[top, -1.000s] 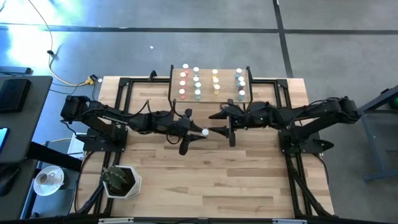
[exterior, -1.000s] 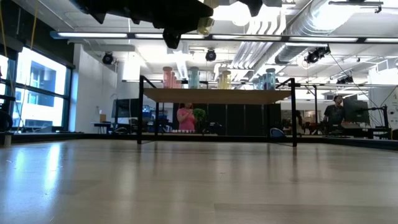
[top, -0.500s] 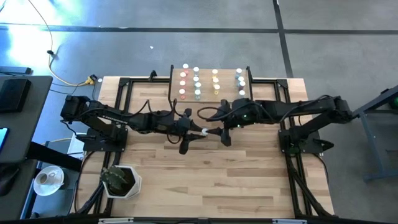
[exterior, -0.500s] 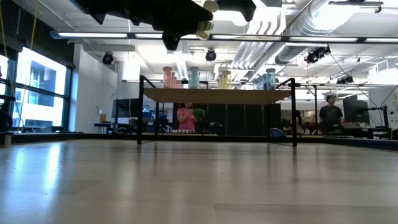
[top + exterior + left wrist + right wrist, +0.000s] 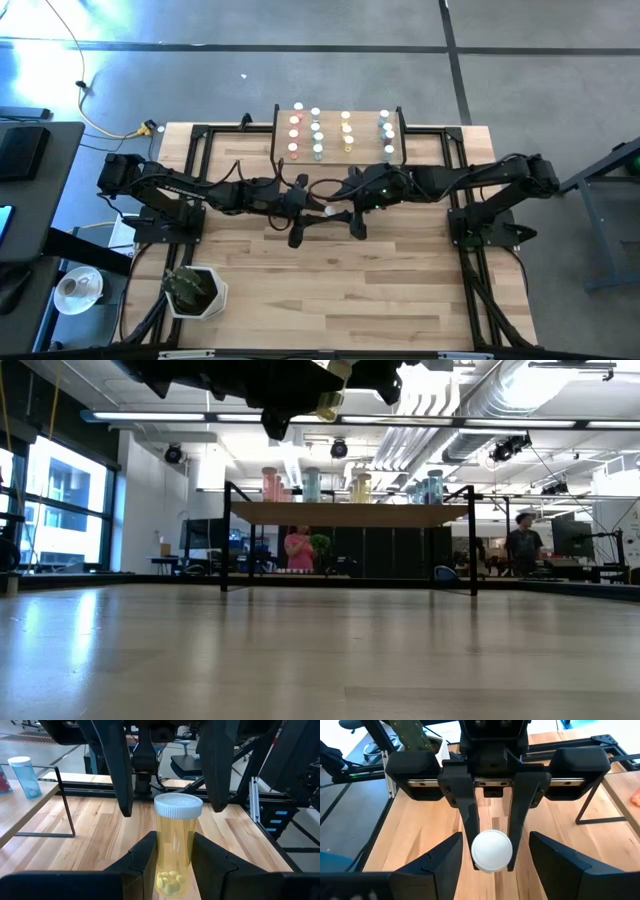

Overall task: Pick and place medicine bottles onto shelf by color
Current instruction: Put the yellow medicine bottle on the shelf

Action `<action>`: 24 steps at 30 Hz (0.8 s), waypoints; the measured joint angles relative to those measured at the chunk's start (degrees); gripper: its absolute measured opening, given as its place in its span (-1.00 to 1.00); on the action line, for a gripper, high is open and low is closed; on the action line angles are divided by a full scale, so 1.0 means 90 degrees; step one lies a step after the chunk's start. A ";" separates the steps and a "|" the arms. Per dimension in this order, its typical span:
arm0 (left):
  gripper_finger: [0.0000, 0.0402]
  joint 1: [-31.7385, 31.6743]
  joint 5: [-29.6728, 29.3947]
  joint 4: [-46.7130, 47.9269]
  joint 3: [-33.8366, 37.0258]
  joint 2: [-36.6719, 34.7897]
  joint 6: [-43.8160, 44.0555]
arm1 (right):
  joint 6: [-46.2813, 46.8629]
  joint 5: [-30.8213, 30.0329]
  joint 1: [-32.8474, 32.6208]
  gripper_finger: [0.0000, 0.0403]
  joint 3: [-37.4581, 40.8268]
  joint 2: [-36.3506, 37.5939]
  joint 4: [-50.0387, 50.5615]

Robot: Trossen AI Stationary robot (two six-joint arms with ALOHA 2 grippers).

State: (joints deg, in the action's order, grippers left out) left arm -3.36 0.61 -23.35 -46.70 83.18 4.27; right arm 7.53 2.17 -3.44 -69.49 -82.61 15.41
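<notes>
The yellow bottle (image 5: 177,850) is held in the air above the middle of the table, a little left of the centre of the high view, where only its white cap (image 5: 329,211) shows as a small bright dot. Its long axis stands roughly upright across the left gripper (image 5: 175,857), cap end up. The left gripper is narrow and clamps the lower body of this bottle between its two dark fingers (image 5: 142,855).

The right gripper (image 5: 491,851) faces it from the other side. Its jaws stand wide, one on each side of the cap, and I see a gap on both sides, so they do not touch it. The cap points up between the open jaws, so I judge the coming move to be a handover: the right gripper closes on the cap end, then the left one lets go. The two arms are about equally near the bottle, but the right arm is the one nearer to the shelf (image 5: 361,150) at the top centre of the high view.

The bottle is a clear yellow cylinder with a ribbed white cap and some small pale pills (image 5: 169,881) at its bottom. On the shelf other bottles (image 5: 346,128) stand upright in columns by colour.
</notes>
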 joint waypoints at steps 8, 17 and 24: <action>-0.52 0.0000 -0.0001 -0.0095 0.0000 -0.0001 -0.0027 | 0.0136 0.0003 -0.0001 0.05 0.0000 0.0000 0.0081; -0.52 0.0000 -0.0308 -0.0102 0.0000 -0.0001 -0.0183 | 0.0162 0.0003 0.0002 -0.17 0.0000 0.0002 -0.0050; -0.52 0.0000 -0.0309 -0.0141 0.0000 0.0000 -0.0178 | 0.0163 0.0001 0.0002 -0.22 0.0000 0.0005 -0.0048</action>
State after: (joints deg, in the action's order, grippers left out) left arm -3.36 -2.17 -24.62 -46.70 83.17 2.67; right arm 8.99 2.17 -3.42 -69.49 -82.56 14.98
